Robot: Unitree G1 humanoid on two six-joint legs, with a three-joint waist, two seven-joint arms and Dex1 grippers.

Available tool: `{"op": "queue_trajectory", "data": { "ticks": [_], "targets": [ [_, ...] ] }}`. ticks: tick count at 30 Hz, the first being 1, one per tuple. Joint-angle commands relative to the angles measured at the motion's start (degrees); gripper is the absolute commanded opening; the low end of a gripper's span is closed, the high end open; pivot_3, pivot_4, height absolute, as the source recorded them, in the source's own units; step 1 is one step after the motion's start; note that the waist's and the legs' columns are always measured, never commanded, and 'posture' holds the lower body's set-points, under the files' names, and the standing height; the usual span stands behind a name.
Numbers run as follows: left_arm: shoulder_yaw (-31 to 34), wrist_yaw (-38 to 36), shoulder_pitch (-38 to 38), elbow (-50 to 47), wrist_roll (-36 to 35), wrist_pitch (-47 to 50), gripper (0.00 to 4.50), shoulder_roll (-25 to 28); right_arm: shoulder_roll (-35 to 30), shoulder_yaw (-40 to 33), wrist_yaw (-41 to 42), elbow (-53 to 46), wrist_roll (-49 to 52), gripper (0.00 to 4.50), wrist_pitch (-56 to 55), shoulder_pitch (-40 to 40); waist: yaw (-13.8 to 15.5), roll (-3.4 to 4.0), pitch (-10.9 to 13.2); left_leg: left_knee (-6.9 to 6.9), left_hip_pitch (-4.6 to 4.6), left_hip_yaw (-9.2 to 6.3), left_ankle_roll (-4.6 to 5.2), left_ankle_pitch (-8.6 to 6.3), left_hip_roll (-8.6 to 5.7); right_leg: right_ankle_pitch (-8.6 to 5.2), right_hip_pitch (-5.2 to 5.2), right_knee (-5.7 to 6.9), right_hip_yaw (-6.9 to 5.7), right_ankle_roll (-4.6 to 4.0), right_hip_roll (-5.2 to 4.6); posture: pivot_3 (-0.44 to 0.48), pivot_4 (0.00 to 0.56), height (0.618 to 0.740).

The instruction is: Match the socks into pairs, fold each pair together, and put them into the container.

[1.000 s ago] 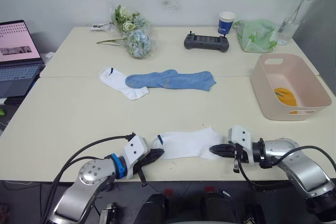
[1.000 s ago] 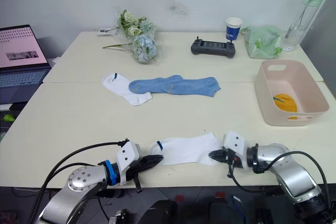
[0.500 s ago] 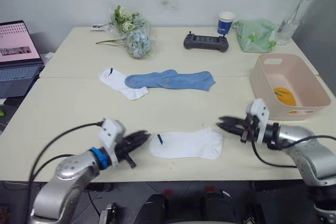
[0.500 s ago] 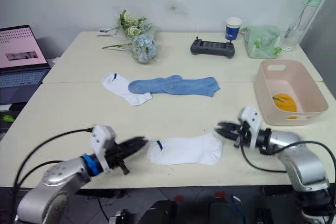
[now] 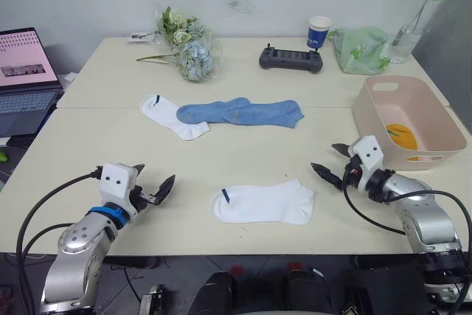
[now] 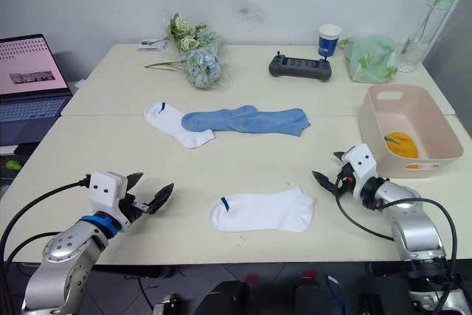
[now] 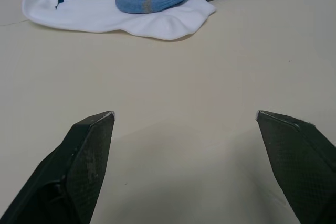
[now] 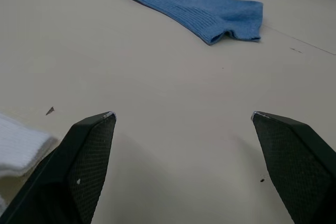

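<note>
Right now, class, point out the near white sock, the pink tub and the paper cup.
near white sock [image 5: 263,203], left eye view, middle of its foot.
pink tub [image 5: 369,119], left eye view, left wall.
paper cup [image 6: 329,39], right eye view, blue side.

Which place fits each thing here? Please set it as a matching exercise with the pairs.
Things:
1. near white sock
2. far white sock
3. mustard-orange sock
4. paper cup

Places:
A. inside the pink container
B. between the open left gripper and open right gripper
C. beside the black controller
D. partly under the blue socks

Pairs: 1-B, 2-D, 3-A, 4-C
</note>
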Motion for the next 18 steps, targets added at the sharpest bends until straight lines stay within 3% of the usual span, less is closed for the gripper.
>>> {"op": "queue_trajectory", "data": {
  "ticks": [1, 4, 8, 16, 18],
  "targets": [
    [0.50, -0.08, -1.57, 0.44, 0.89, -1.63, 4.47, 0.58, 0.24, -0.43, 1.16, -3.01, 1.44, 4.50, -0.03, -1.56, -0.01, 0.00, 0.00, 0.00, 0.00, 0.00, 0.00, 0.00, 0.00, 0.00, 0.00, 0.00, 0.00, 0.00, 0.00, 0.000, 0.150, 0.740],
    [-1.92, -0.75, -7.60, 4.01, 2.76, -1.81, 4.47, 1.39, 0.06, 2.30, 5.64, -10.01, 5.95, 4.50, 5.19, -3.47, 0.03, 0.01, 0.01, 0.01, -0.01, -0.01, 0.00, 0.00, -0.01, 0.00, 0.00, 0.00, -0.02, 0.00, 0.00, 0.000, 0.150, 0.740],
    [-7.28, -1.82, -19.30, 16.10, 8.43, -5.59, 4.47, 1.82, -1.47, 6.91, 9.82, -16.35, 8.26, 4.50, 11.36, -6.91, 0.03, -0.03, -0.02, 0.06, -0.01, -0.06, 0.00, 0.00, -0.01, 0.00, 0.04, 0.04, -0.10, 0.00, 0.02, 0.000, 0.150, 0.740],
    [-13.10, -4.58, -38.90, 43.27, 12.85, -10.22, 4.47, -1.26, -0.62, 7.78, 8.78, -17.93, 8.41, 4.50, 14.42, -9.02, -0.14, -0.10, -0.04, 0.10, -0.23, -0.10, -0.02, 0.00, -0.06, 0.01, -0.20, 0.06, -0.15, 0.01, 0.00, 0.000, 0.150, 0.740],
    [-14.06, -4.84, -42.28, 48.80, 14.27, -11.40, 4.09, -1.60, -0.67, 7.62, 8.53, -17.89, 8.21, 4.50, 14.48, -8.98, -0.24, -0.11, -0.04, 0.11, -0.27, -0.10, -0.03, 0.01, -0.06, 0.01, -0.26, 0.08, -0.15, 0.01, 0.00, 0.000, 0.150, 0.740]
  ]
}}
